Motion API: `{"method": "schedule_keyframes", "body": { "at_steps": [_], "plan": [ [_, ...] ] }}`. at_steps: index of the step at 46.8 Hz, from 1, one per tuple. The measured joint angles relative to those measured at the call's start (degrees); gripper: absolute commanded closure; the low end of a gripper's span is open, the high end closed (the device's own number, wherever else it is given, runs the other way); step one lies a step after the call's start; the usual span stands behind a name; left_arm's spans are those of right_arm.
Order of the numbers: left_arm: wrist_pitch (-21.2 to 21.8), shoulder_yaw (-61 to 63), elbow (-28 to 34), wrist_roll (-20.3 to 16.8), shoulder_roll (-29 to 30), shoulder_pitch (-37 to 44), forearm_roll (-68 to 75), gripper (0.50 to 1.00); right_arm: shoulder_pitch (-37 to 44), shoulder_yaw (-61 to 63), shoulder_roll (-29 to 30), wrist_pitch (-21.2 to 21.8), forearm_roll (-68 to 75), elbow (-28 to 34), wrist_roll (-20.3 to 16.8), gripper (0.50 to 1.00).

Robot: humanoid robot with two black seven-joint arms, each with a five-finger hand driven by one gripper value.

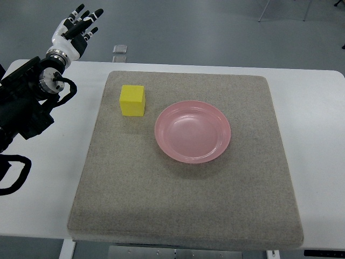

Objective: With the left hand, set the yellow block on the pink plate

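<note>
A yellow block [132, 100] sits on the grey mat [183, 205], toward its far left. A pink plate [193, 131] lies empty near the mat's middle, just right of the block and apart from it. My left hand [78, 29] is raised at the far left, beyond the table's back edge, with its fingers spread and holding nothing. It is well to the left of the block and behind it. My right arm is out of view.
The mat lies on a white table [312, 108]. A small grey metal piece [120, 49] sits at the table's far edge behind the mat. My left arm's black body and cables [21, 113] cover the table's left side.
</note>
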Motion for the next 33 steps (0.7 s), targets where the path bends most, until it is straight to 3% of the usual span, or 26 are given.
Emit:
{"method": "schedule_keyframes", "body": {
  "at_steps": [15,28,33],
  "plan": [
    [0.0,4.0,-0.7,0.1,0.0,-1.0,12.5,0.510,0.0,0.0,0.0,0.0,0.0,0.0,0.0,0.576],
    [-0.1,15.7,-2.9,0.3,0.4,-3.9,20.5,0.510,0.0,0.0,0.0,0.0,0.0,0.0,0.0,0.576],
    [-2.8,19.8,-4.3,0.3,1.9,-5.4,20.6,0.510,0.0,0.0,0.0,0.0,0.0,0.0,0.0,0.576]
  ]
}}
